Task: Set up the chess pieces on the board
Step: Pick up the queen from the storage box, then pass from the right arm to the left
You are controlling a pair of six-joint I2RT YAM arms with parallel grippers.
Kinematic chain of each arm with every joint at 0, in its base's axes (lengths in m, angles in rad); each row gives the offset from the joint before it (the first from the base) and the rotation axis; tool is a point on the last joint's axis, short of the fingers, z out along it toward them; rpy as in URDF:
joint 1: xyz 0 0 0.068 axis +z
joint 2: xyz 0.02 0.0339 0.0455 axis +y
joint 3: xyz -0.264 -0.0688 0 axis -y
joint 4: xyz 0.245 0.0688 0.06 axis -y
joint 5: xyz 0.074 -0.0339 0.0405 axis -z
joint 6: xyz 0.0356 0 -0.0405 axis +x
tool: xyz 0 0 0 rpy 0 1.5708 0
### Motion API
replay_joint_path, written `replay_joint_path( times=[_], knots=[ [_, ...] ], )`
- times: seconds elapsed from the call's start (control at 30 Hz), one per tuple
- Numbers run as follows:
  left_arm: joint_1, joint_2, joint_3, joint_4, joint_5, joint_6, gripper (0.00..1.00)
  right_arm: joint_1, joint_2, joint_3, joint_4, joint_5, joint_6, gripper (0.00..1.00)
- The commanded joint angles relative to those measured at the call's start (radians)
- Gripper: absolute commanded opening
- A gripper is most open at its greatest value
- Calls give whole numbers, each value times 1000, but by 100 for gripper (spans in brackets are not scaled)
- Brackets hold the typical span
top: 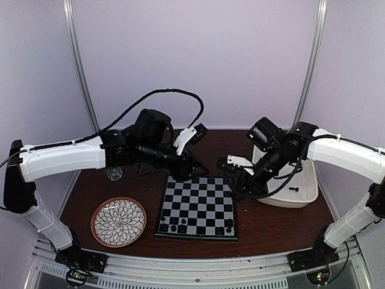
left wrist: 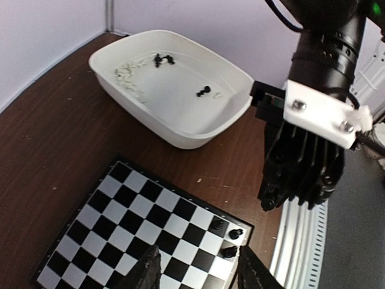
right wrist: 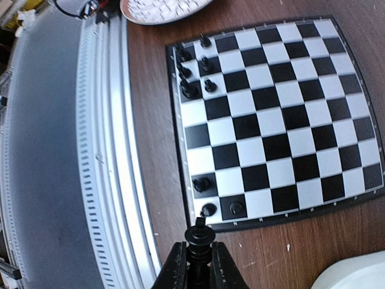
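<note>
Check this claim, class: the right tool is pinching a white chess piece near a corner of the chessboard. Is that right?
No. The piece is black, not white: the right wrist view shows the right tool pinching a black chess piece near a corner of the chessboard.

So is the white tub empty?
No, some black pieces and white pieces lie inside the tub.

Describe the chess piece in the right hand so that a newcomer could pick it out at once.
Find the chessboard, then its corner between the metal rail and the white tub. Just off that corner, a black piece is pinched between the right hand's fingers. Its neighbours stand on squares; it alone is held off the board.
</note>
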Motion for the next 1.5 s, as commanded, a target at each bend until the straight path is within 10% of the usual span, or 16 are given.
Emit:
replay_joint_path(
  times=[0.0,1.47],
  knots=[
    [5,41,55,39,224,-39,45,-5,24,78,-58,-190,14,14],
    [2,207,84,162,554,-265,28,-17,73,168,-4,-246,90,14]
  ],
)
